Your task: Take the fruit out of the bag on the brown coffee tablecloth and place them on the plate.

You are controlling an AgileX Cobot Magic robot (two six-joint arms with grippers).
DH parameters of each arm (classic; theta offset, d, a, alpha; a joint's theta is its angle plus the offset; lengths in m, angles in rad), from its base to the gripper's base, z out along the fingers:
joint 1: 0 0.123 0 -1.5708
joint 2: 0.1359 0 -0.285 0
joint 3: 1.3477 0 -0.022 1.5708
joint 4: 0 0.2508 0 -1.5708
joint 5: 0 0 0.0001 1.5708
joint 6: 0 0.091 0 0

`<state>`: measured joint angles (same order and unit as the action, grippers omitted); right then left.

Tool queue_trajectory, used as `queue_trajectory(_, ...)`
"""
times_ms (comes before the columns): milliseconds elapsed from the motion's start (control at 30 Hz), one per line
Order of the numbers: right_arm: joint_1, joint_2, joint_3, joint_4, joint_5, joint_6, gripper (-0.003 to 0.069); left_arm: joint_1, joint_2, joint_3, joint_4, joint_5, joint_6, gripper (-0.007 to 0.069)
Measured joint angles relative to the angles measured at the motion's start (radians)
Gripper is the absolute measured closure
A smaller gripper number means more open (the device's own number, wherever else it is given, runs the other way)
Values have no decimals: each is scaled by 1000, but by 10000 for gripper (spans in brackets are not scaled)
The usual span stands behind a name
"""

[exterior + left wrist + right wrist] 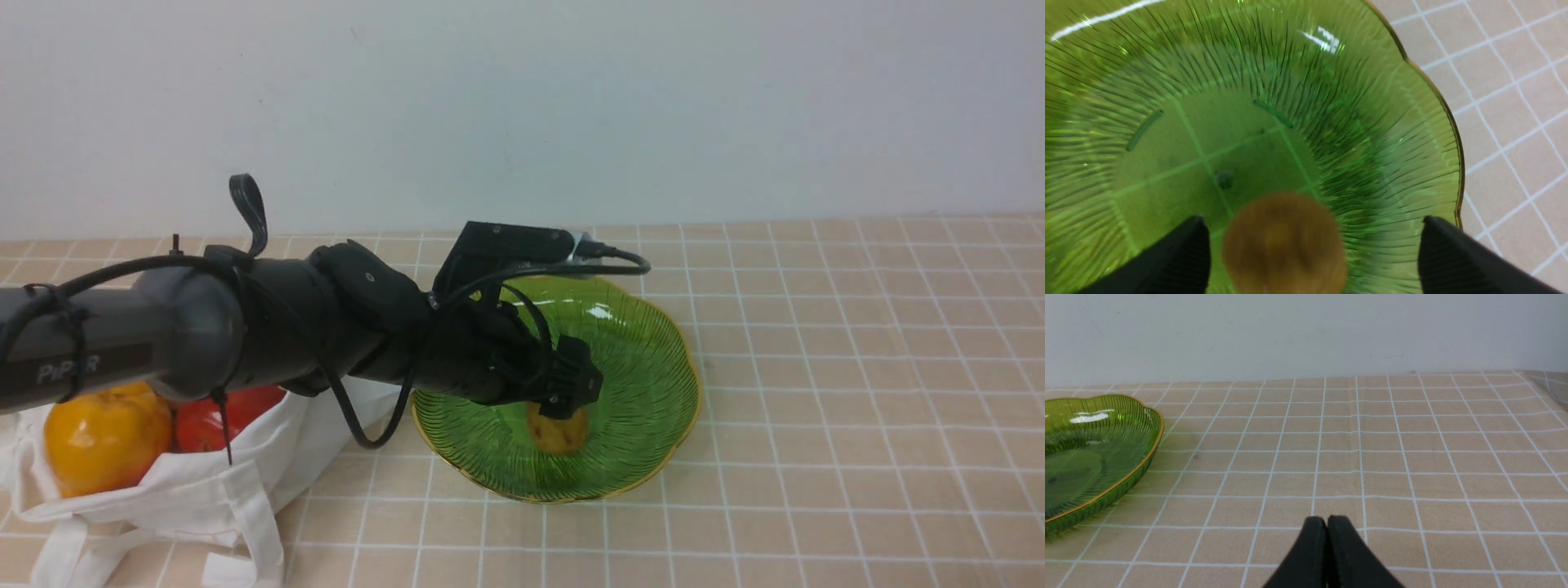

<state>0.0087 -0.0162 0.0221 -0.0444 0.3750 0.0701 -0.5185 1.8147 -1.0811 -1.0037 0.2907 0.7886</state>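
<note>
Front: left gripper (567,392) low over translucent green scalloped plate (653,367), mid tan grid-lined tablecloth (816,367), apparently having just released small brownish-yellow oval fruit (559,431) lying inside. Glossy orange round fruit (102,441) and red fruit (204,425) waiting in white cloth bag (188,498), near left corner, half hidden by arm. Left wrist: jaws wide apart, clear of blurred oval fruit. Right wrist: right gripper (1327,522) pressed together, idle; plate cut off.

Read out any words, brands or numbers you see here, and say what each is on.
"PiP R": white letters on the left arm; a black cable tie hides the fourth letter.
No readable text on the bag, plate or tablecloth.
</note>
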Motion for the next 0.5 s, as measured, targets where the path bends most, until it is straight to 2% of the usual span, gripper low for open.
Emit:
queue_trajectory(133, 0, 0, 0, 0, 0, 0, 673, 0, 1, -1, 4, 1, 2, -58)
queue_trajectory(267, 0, 0, 0, 0, 0, 0, 673, 2, -30, -2, 19, 20, 2, -34)
queue_trajectory(400, 0, 0, 0, 0, 0, 0, 673, 23, -175, -2, 78, 50, -7, 206)
queue_trajectory(433, 0, 0, 0, 0, 0, 0, 673, 32, -224, -2, 99, 62, -13, 304)
queue_trajectory(467, 0, 0, 0, 0, 0, 0, 673, 44, -298, -2, 134, 87, -27, 447)
queue_trajectory(500, 0, 0, 0, 0, 0, 0, 673, 46, -298, -2, 134, 92, -29, 464)
